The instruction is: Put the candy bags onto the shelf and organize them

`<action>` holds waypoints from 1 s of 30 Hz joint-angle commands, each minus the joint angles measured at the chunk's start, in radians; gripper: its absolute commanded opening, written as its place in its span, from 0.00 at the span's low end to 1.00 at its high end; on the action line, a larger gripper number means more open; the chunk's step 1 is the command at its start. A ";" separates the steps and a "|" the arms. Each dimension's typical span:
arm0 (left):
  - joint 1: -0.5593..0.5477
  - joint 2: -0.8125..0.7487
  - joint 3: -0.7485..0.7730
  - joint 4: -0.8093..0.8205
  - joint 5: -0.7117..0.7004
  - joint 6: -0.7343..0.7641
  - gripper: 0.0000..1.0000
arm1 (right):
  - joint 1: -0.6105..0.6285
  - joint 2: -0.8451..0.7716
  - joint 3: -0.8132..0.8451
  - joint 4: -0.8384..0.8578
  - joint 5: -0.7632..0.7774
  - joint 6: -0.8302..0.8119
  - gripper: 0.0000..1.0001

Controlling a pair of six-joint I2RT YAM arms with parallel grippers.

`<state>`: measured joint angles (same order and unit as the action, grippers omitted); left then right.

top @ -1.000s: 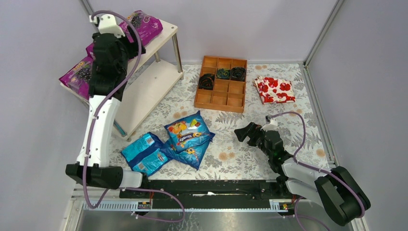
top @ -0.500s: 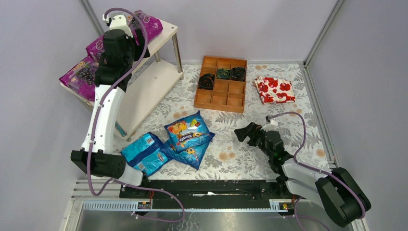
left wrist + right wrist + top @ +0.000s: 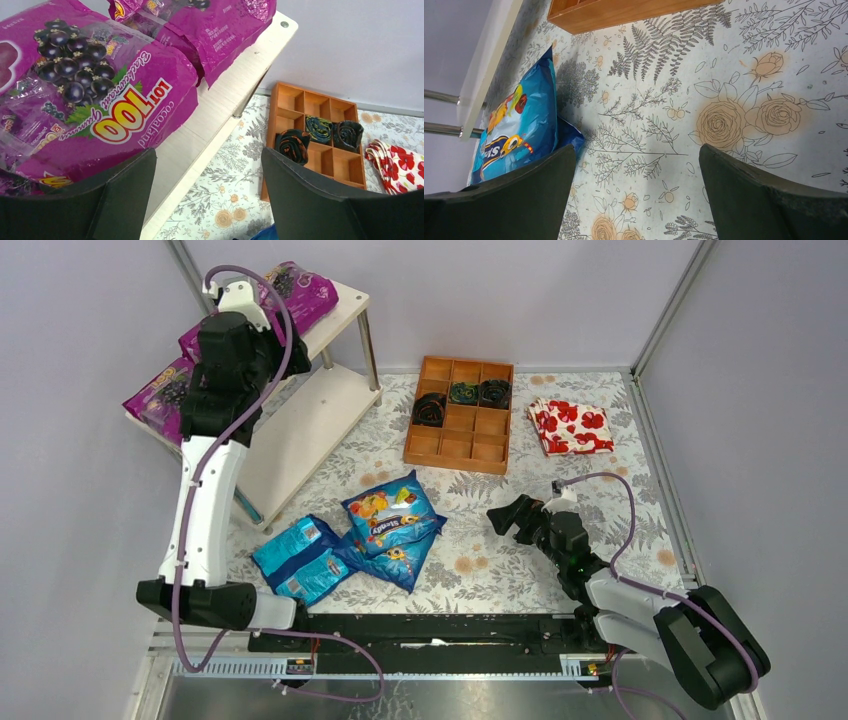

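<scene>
Three magenta-purple candy bags lie on the top board of the shelf, one hanging over its left end. My left gripper hovers above them, open and holding nothing. In the left wrist view the grape-printed candy bag lies just beyond and left of the left gripper, beside the board's bare strip. Three blue candy bags lie overlapped on the floral table. My right gripper rests low to their right, open and empty, and in its wrist view a blue bag sits left of the right gripper.
An orange-brown compartment tray holding dark rolled items stands at the back centre. A folded white cloth with red flowers lies to its right. The shelf's lower board is bare. Walls enclose the table on the left, back and right.
My left arm sank a little over the shelf top and shifted slightly forward and right. Its jaws have narrowed a little. The right arm and all bags stayed still.
</scene>
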<state>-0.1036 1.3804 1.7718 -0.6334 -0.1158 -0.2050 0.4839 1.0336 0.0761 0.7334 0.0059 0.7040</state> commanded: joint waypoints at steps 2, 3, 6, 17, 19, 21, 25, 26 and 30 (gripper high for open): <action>0.002 -0.045 0.013 -0.017 0.036 -0.024 0.81 | -0.002 0.017 0.018 0.041 -0.004 -0.003 1.00; 0.002 -0.046 0.014 -0.017 0.040 -0.028 0.81 | -0.002 0.017 0.019 0.041 -0.004 -0.004 1.00; 0.002 -0.052 0.016 -0.012 0.035 -0.049 0.79 | -0.002 0.019 0.019 0.041 -0.004 -0.003 1.00; 0.002 -0.241 -0.121 0.119 -0.237 -0.061 0.60 | -0.002 0.025 0.021 0.044 -0.029 -0.004 1.00; 0.002 -0.259 -0.138 0.124 -0.286 -0.050 0.61 | -0.004 0.022 0.021 0.042 -0.029 -0.006 1.00; 0.003 -0.248 -0.124 0.095 -0.315 -0.068 0.62 | -0.002 0.021 0.018 0.043 -0.028 -0.006 1.00; 0.005 -0.164 -0.031 -0.005 -0.313 -0.114 0.71 | -0.003 0.019 0.019 0.041 -0.029 -0.006 1.00; 0.008 -0.135 0.008 -0.041 -0.323 -0.124 0.73 | -0.003 0.017 0.018 0.041 -0.029 -0.004 1.00; 0.027 -0.097 0.017 -0.063 -0.310 -0.139 0.74 | -0.002 0.013 0.015 0.041 -0.028 -0.004 1.00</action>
<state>-0.0959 1.2476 1.7775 -0.6426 -0.4076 -0.3138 0.4839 1.0542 0.0765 0.7334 -0.0189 0.7044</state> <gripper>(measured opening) 0.739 0.995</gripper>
